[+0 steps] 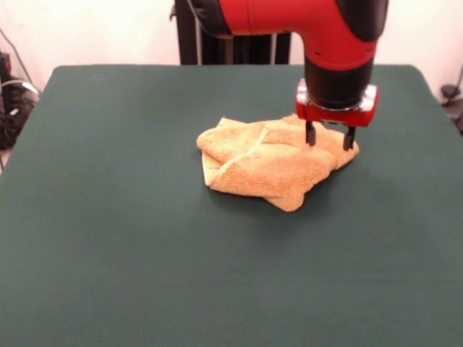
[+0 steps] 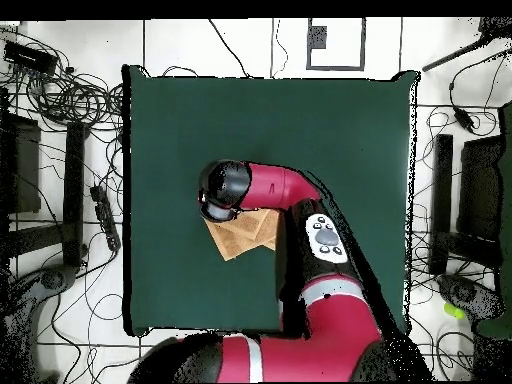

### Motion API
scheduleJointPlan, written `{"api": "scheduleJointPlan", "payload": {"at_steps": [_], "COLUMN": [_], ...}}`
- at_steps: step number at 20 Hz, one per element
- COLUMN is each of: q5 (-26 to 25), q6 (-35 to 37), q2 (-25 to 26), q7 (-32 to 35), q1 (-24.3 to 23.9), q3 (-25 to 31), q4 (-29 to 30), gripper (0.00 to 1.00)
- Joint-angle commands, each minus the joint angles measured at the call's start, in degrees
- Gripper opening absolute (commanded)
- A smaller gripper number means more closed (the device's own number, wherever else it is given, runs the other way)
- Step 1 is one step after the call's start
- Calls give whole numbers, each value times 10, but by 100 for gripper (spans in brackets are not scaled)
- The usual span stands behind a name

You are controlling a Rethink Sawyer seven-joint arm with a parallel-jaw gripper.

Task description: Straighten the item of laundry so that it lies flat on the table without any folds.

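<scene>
The orange-yellow terry towel [image 1: 271, 163] lies crumpled and folded over itself near the middle of the dark green table [image 1: 145, 238]. My gripper [image 1: 329, 136] hangs over the towel's right end, its two black fingers [image 1: 310, 134] open, tips at the cloth's top surface and holding nothing. In the overhead view the arm's head [image 2: 224, 189] covers the gripper, and only part of the towel [image 2: 243, 235] shows beneath it.
The red arm comes down from the top of the front view and crosses the table's near side in the overhead view [image 2: 315, 240]. Cables and stands [image 2: 60, 100] lie on the floor round the table.
</scene>
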Motion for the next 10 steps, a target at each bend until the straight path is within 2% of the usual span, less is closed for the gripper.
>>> {"api": "scheduleJointPlan", "payload": {"at_steps": [1, 6, 10], "q5": [-15, -1, -2], "q6": [-22, 30, 10], "q2": [48, 48, 63], "q7": [24, 53, 46], "q1": [39, 63, 61], "q3": [42, 29, 30], "q4": [27, -4, -8], "gripper": [100, 100, 100]}}
